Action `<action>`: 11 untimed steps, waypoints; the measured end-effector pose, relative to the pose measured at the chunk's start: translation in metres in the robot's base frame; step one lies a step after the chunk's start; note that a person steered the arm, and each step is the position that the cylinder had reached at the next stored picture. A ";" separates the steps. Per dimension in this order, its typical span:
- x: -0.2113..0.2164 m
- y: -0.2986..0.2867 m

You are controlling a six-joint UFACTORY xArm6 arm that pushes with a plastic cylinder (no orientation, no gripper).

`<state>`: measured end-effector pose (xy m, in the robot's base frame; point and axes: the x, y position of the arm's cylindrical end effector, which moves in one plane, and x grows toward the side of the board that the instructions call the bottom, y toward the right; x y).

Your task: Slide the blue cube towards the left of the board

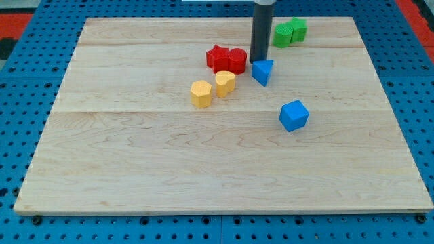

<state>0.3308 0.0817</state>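
- My rod (260, 30) comes straight down from the top edge of the frame, a little right of centre, upright and dark, with its upper end cut off by the frame.
- My tip (258, 62) rests on the wooden board (135, 169) in the upper middle of the frame; it is a plain rod end with nothing to spread or pinch, and it carries nothing.
- The tip stands between the red blocks (226, 59) on its left and the blue triangular block (263, 71) just at its lower right, close to or touching that one; contact cannot be made out.
- The blue cube (293, 115) sits right of centre, below and to the right of the tip, well apart from it and from every other block.
- Two yellow blocks (212, 89) lie side by side left of the tip and below the red ones.
- Two green blocks (290, 32) sit together near the top edge, right of the rod.
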 end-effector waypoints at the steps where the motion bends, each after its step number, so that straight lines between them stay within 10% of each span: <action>1: 0.016 0.016; 6: 0.116 0.072; 11: 0.152 -0.148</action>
